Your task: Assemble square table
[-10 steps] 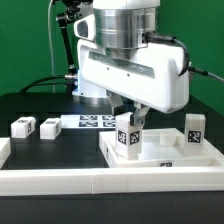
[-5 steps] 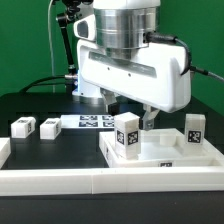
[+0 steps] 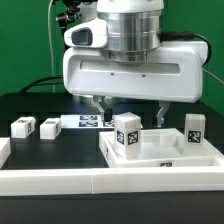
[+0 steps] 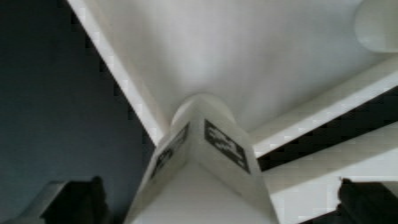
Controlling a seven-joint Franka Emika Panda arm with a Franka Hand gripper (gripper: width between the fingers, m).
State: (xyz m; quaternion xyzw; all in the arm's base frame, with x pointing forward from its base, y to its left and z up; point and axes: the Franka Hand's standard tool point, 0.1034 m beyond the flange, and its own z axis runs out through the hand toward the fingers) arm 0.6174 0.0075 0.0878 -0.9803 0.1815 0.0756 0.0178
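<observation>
Two of the square table's short white legs stand upright inside the tabletop (image 3: 160, 152). The tabletop is a white tray with a raised rim, resting on the black table (image 3: 40, 105) at the exterior view's right, just behind the long white border wall (image 3: 80, 182). The near leg (image 3: 127, 136) stands at the tray's corner toward the exterior view's left, with a black-and-white tag facing the camera. The far leg (image 3: 194, 130) stands by the rim at the exterior view's right and also carries a tag.

The Panda arm's gripper (image 3: 131, 110) hangs directly over the near leg. Its two fingers (image 3: 100, 104) are spread wide, one to each side of the block and clear of it, and they grasp nothing.

From the wrist camera, the near leg (image 4: 205, 150) rises toward the lens between the two dark fingers (image 4: 71, 202), touching neither. The pale floor of the tabletop (image 4: 231, 50) fills the frame behind it, next to a strip of the black table (image 4: 54, 100).

Two more legs lie loose on the black table at the exterior view's left, the outer loose leg (image 3: 22, 127) just beside the inner loose leg (image 3: 48, 127). Both are well apart from the tray. The marker board (image 3: 88, 121) lies flat on the table between those loose legs and the tray, a little farther back, under the arm's white housing (image 3: 130, 70). A small tag (image 3: 167, 165) shows on the tabletop's front rim.
</observation>
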